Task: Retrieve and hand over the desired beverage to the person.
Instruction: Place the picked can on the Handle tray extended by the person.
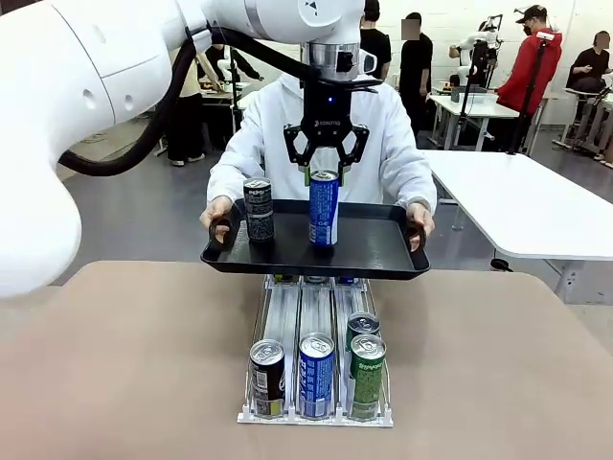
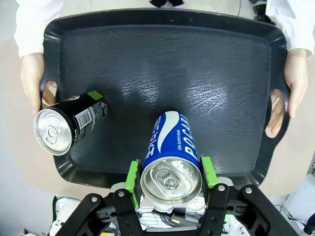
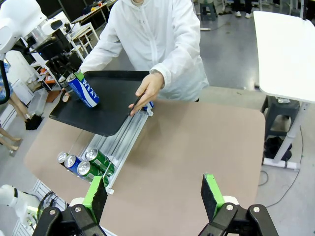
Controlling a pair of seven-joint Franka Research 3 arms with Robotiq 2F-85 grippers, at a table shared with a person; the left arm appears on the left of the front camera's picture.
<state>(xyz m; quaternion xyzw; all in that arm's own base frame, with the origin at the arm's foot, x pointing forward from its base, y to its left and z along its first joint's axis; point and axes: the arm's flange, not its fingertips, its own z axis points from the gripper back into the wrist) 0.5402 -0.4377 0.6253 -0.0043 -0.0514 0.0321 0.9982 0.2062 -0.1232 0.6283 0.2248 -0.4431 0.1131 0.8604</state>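
Blue beverage can [image 1: 323, 209] stands upright on the tray [image 1: 378, 257] the person [image 1: 383, 134] holds.

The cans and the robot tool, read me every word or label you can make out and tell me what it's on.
"ROBOTIQ": small white print on the body of the left tool, only just legible.
"ION SUPPLY DRINK": small print on the blue can in the left tool.
Large white brand lettering on the blue can: cut off, not readable whole.
Black can on the tray: print too small.
Cans in the rack: labels blurred.

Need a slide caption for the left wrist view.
Left gripper grips blue can standing on person-held black tray.
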